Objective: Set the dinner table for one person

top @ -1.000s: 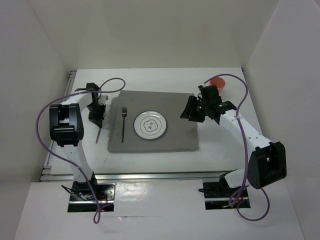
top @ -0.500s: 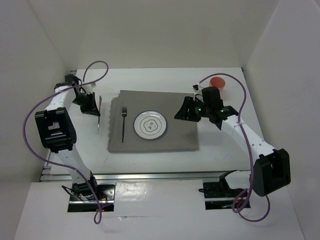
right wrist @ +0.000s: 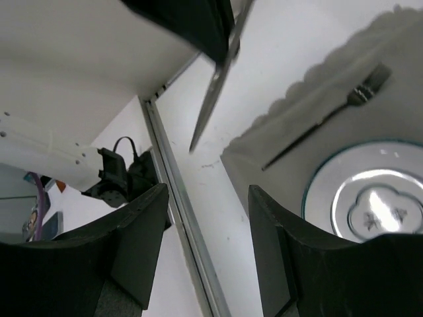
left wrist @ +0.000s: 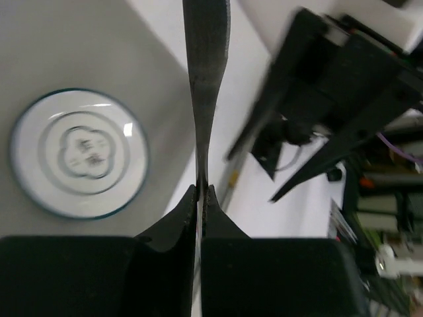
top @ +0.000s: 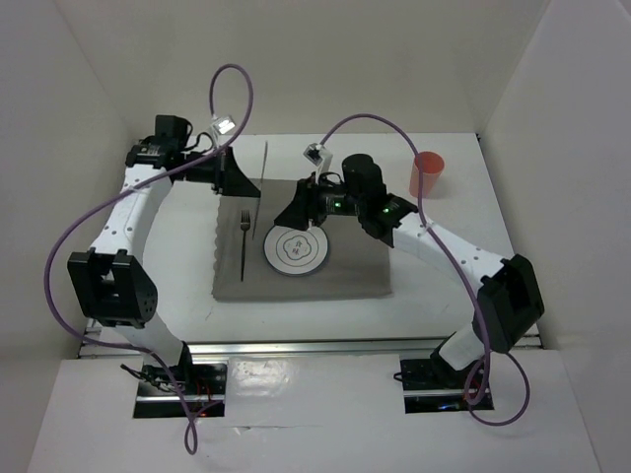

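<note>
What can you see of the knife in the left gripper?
The knife is a slim, plain, dull grey metal blade that tapers to a point. The left gripper pinches it near the middle, jaws shut on it; the rest juts free, apparently off the table, beside the far-left corner of the grey placemat. Nothing else touches it.

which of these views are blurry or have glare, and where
Top external: sharp and evenly lit, soft shadows only. Left wrist: the right arm is smeared by motion blur, the knife in the left pincer is fairly sharp, small highlights on the plate. Right wrist: bright glare on the plate centre, knife blade blurred, its own fingers dark but fairly sharp.
</note>
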